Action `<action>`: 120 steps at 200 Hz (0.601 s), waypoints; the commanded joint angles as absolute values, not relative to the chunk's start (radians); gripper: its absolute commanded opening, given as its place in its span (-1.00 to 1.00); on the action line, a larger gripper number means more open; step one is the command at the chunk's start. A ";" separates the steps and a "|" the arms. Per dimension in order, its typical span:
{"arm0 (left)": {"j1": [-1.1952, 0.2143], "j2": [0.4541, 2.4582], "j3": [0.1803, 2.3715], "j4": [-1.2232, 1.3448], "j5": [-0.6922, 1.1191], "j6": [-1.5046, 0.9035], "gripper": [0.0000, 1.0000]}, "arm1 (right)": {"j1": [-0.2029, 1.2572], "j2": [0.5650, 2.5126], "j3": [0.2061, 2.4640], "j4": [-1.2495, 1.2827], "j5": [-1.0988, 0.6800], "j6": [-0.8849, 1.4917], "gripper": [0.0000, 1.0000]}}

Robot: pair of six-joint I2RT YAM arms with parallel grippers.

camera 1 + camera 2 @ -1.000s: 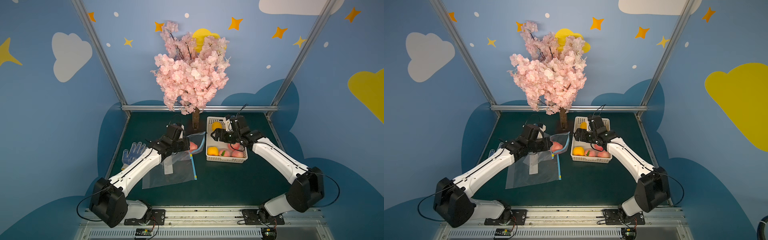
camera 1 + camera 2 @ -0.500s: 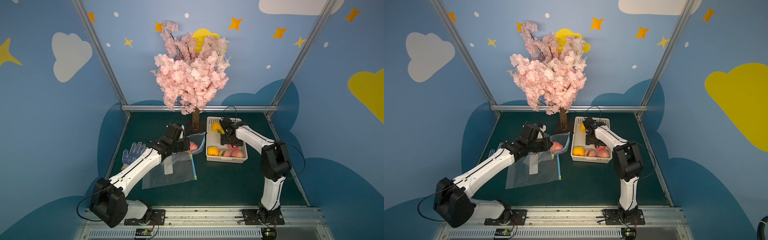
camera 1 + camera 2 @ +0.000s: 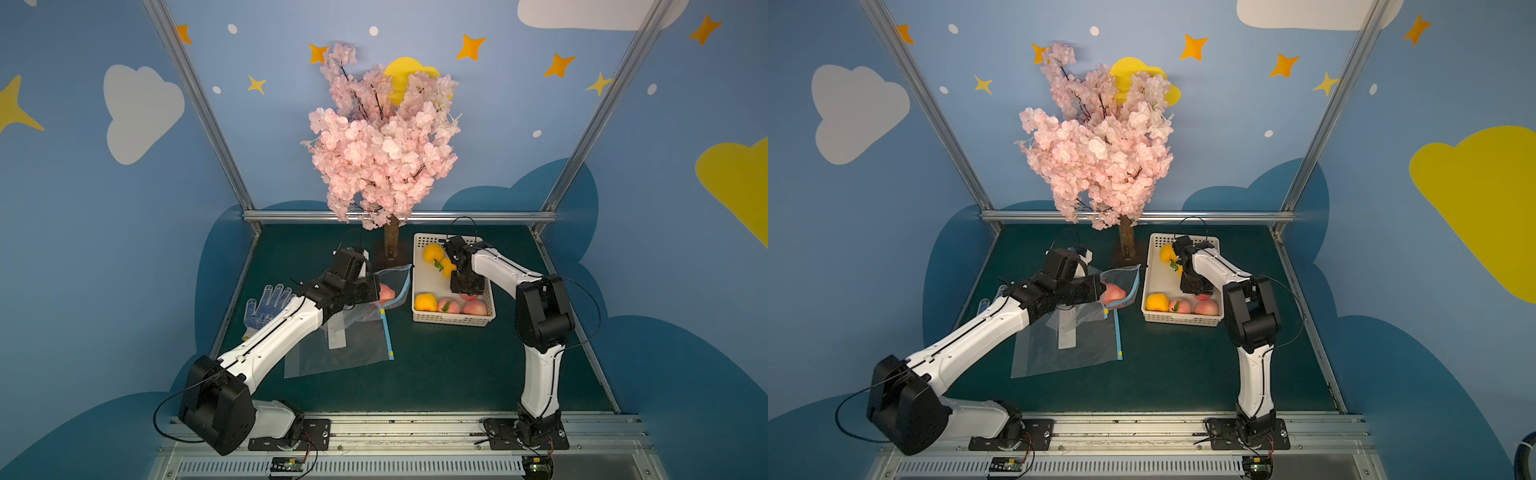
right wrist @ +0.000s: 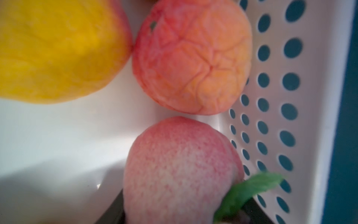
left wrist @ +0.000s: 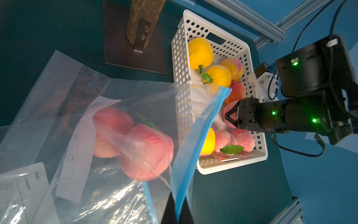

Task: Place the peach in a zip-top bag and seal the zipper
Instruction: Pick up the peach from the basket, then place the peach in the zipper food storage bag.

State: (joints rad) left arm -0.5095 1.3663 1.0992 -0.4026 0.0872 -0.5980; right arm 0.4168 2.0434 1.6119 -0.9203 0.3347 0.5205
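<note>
Right hand (image 5: 230,116) snug around peach (image 4: 178,164), leaf (image 4: 251,186) toward its wrist.

Both top views look steeply down on the whole table (image 3: 436,374) from its front edge. Both wrist cameras face the basket (image 5: 179,58), the right one very close.

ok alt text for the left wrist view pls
The left pincer pinches the blue zipper edge of a clear zip-top bag holding two pink peaches. Beyond it, the right pincer straddles another pink peach in a white perforated basket of yellow and pink fruit.
</note>
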 commanded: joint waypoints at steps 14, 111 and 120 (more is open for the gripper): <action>-0.507 1.375 1.122 -0.399 0.106 -0.594 -0.94 | 0.449 1.859 1.608 -0.888 0.165 0.436 -0.08; -0.505 1.371 1.158 -0.425 0.121 -0.615 -0.94 | 0.600 1.699 1.409 -0.392 -0.668 0.453 -0.01; -0.505 1.371 1.161 -0.427 0.128 -0.608 -0.94 | 0.611 1.724 1.426 -0.403 -0.654 0.457 0.00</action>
State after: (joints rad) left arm -0.5087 1.3678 1.1301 -0.4187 0.1028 -0.6132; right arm 0.5793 1.6791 1.4044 -0.4702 -0.5465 0.4480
